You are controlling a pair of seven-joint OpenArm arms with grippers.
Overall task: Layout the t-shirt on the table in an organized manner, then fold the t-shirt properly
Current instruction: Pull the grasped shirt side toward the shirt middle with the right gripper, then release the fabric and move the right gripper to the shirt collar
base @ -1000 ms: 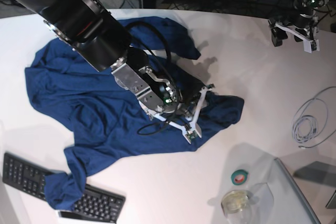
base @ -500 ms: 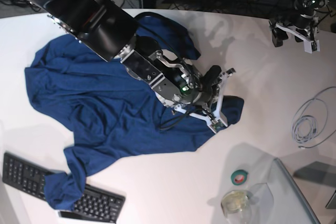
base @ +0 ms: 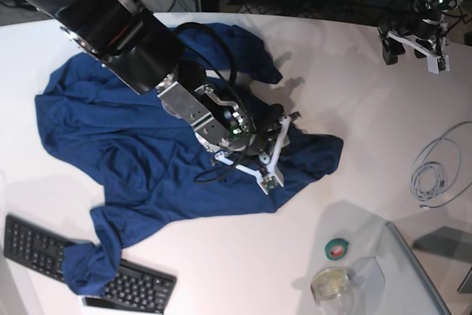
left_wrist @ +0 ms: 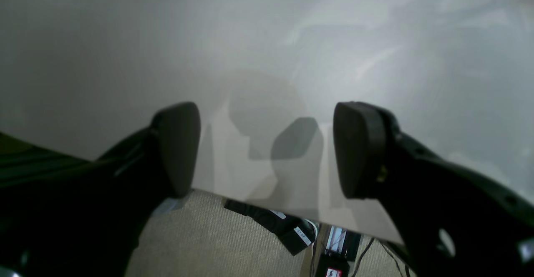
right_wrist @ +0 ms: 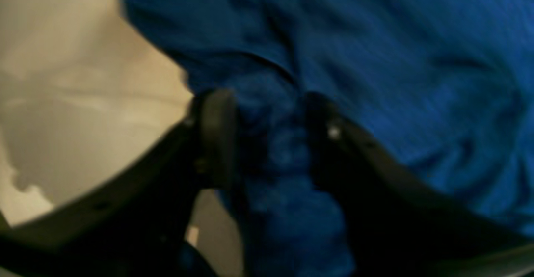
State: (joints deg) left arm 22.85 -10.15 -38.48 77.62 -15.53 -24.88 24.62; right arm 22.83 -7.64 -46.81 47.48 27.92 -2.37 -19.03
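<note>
My right gripper sits down on the t-shirt, its two dark pads partly closed over a bunched ridge of blue cloth that fills the gap between them; the wrist picture is blurred, but I judge the pads to be just over the fabric, not holding it. In the base view that gripper lies low over the garment's right-hand lobe, close to the hem that ends on the bare table, with the thick black arm slanting down to it from the upper left. The shirt sprawls crumpled from there toward the left, its long axis running roughly across the table, one lower corner draped over the keyboard. My left gripper hangs well apart at the far right edge of the table, pads spread wide and empty, nothing but white tabletop beneath. The right arm is plainly the nearer one for spreading the cloth.
</note>
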